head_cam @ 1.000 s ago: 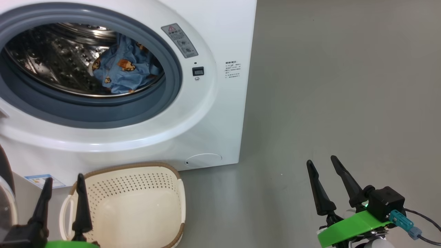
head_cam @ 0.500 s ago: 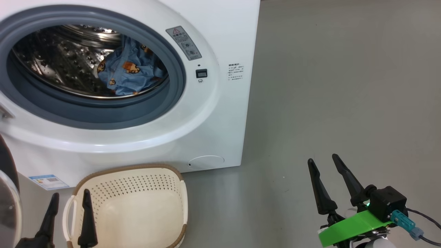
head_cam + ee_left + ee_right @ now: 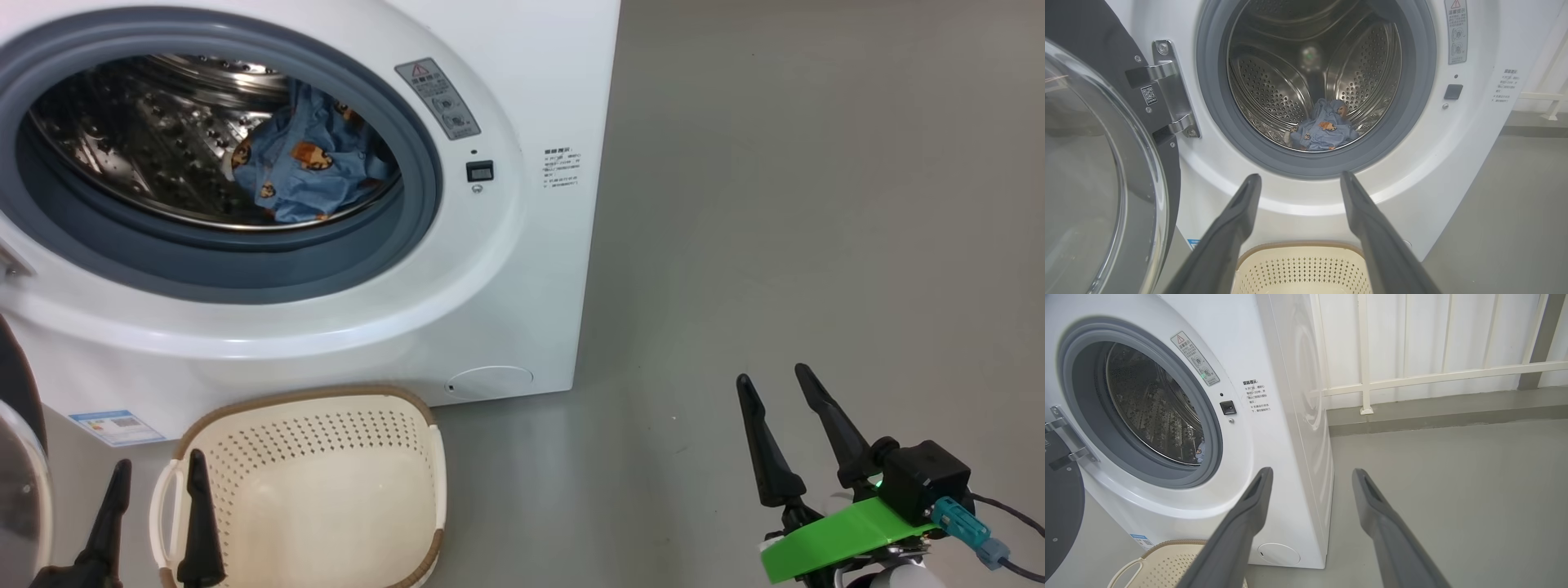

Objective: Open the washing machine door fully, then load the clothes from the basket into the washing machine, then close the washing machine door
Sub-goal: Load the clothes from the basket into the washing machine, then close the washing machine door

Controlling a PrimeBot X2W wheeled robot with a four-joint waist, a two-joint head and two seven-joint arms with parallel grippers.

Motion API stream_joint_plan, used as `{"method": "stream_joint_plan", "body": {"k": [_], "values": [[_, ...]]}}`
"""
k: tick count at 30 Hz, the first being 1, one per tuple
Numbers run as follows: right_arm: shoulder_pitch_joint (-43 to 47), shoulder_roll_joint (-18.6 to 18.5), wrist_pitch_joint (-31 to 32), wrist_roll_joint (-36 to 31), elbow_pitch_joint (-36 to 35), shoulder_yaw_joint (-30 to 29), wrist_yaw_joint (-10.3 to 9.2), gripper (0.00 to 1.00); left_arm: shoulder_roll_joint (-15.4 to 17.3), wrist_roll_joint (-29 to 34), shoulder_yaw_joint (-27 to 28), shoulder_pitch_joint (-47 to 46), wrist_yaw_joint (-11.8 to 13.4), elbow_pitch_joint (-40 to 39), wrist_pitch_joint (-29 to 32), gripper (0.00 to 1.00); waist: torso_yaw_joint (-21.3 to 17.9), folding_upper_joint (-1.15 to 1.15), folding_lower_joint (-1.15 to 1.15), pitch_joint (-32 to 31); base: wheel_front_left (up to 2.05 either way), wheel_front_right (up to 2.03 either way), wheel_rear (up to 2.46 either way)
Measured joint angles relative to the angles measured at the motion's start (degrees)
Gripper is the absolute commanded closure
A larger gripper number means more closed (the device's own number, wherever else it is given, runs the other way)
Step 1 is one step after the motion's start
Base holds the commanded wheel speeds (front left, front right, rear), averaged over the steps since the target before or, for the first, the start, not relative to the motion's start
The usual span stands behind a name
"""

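Note:
The white washing machine [image 3: 522, 269] stands with its round opening uncovered. The clothes [image 3: 310, 163], blue with orange bears, lie inside the steel drum, low at the front [image 3: 1323, 132]. The washing machine door [image 3: 1094, 163] is swung out to the left on its hinge; its glass edge [image 3: 16, 490] shows at the far left. The cream basket [image 3: 302, 396] sits on the floor below the opening, with nothing visible in it. My left gripper [image 3: 159, 461] hangs open over the basket's left side, pointing at the drum [image 3: 1300, 176]. My right gripper [image 3: 771, 376] is open over bare floor to the right [image 3: 1312, 471].
Grey floor [image 3: 816, 204] stretches to the right of the machine. A white railing [image 3: 1412, 375] runs along the wall behind it. A blue label sticker [image 3: 114, 426] is low on the machine's front. The metal door hinge [image 3: 1167, 94] sits left of the opening.
My left gripper has sunk towards the bottom of the head view, pulled back from the machine. The camera shifted slightly. The right gripper has hardly moved.

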Motion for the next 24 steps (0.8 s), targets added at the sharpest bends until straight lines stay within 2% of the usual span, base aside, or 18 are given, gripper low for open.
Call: {"method": "stream_joint_plan", "body": {"k": [24], "values": [[2.6, 0.0, 0.0, 0.1, 1.0, -0.8, 0.00, 0.00, -0.1, 0.2, -1.6, 0.2, -0.5, 2.0, 0.0, 0.00, 0.5, 0.00, 0.00, -4.9, 0.00, 0.00, 0.00]]}}
